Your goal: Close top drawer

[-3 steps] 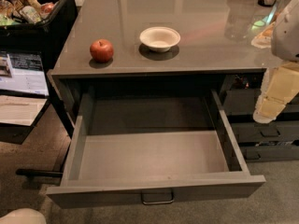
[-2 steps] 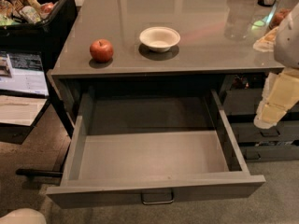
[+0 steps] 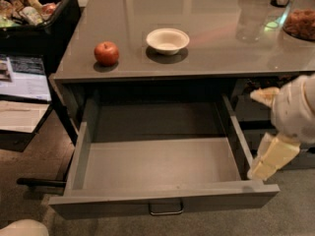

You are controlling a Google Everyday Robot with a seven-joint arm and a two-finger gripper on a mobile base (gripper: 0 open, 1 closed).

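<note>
drawer (image 3: 157, 162): seen pulled far out from under the desk (image 3: 221, 50), interior bare | hand (image 3: 261, 168): held just outside the drawer's right front corner; spread wide open | desk top: apple (image 3: 107, 53) and bowl (image 3: 167, 41) near each other

Dim light, countertop (image 3: 221, 58) glare (far side), pale pincer (image 3: 261, 168) beside top drawer (image 3: 162, 163)
</note>
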